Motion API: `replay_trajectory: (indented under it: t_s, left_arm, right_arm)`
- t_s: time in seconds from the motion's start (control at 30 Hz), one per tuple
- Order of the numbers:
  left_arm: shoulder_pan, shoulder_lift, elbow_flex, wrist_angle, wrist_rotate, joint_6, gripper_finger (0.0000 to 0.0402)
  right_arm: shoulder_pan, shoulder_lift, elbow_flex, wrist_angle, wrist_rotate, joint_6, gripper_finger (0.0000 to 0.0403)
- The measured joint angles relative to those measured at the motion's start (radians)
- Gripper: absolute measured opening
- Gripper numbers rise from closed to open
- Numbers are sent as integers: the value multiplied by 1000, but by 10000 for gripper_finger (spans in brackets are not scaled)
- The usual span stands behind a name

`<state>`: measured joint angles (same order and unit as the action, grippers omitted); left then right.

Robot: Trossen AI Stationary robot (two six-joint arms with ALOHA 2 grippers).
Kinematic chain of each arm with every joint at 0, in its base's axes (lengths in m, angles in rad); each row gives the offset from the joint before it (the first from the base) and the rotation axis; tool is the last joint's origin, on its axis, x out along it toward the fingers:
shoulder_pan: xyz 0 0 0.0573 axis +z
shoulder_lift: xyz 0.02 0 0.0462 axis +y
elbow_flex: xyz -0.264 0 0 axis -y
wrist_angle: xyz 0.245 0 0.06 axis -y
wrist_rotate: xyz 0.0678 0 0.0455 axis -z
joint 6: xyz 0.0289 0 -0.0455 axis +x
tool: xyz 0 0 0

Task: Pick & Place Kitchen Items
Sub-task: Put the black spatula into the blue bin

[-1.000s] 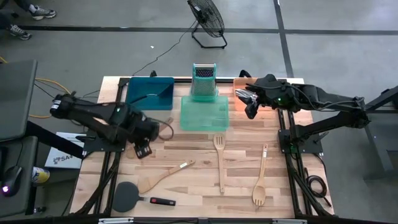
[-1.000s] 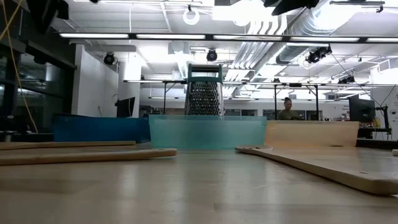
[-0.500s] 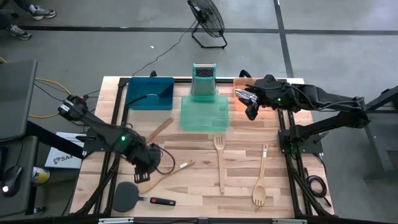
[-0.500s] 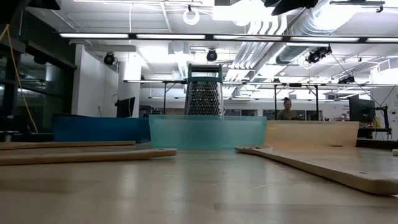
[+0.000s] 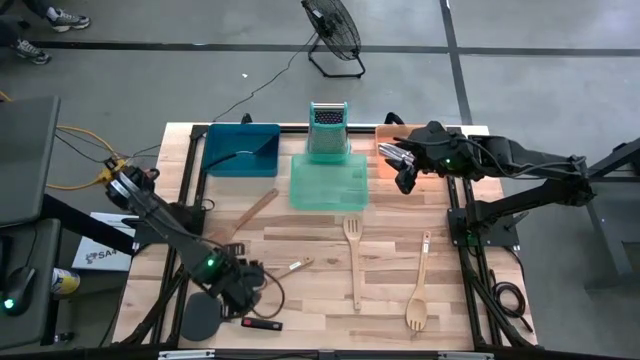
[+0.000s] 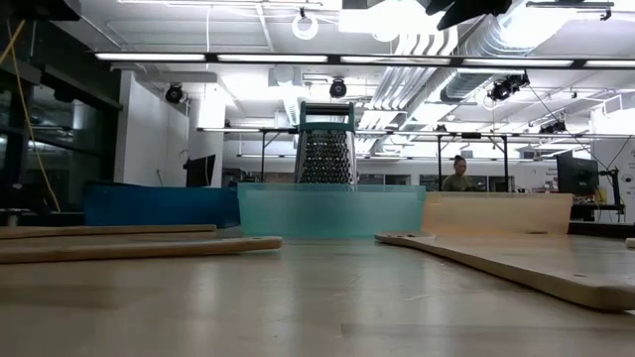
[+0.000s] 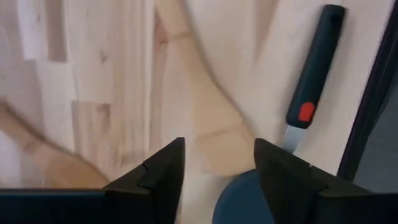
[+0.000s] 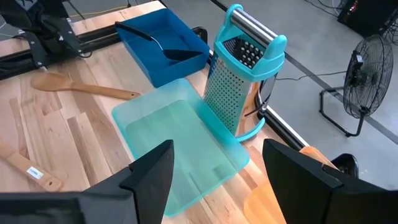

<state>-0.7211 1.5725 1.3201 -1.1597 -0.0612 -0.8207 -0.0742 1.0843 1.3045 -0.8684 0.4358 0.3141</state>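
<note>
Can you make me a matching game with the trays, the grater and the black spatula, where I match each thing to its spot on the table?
Things:
1. blue plastic tray
2. upright metal box grater
3. orange plastic tray
4. black spatula with a red mark on its handle

Places:
A. near edge, beside the left gripper
B. far edge, on the left arm's side
C. under the right gripper
D. behind the green plastic tray

Pairs: 1-B, 2-D, 3-C, 4-A
</note>
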Motion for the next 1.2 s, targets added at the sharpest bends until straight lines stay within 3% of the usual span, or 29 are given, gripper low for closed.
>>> replay_trajectory:
  t_s: [0.37,0.87,1.2]
  left_arm:
    - [-121,60,0,131,-26,-4,297]
    - [-137,235,1,196,4,4,300]
    - [-158,288,1,256,104,96,300]
  right_arm:
    - [0,0,0,-3,0,2,238]
    - [0,0,0,-5,-24,33,238]
    - [0,0,0,-4,-25,51,238]
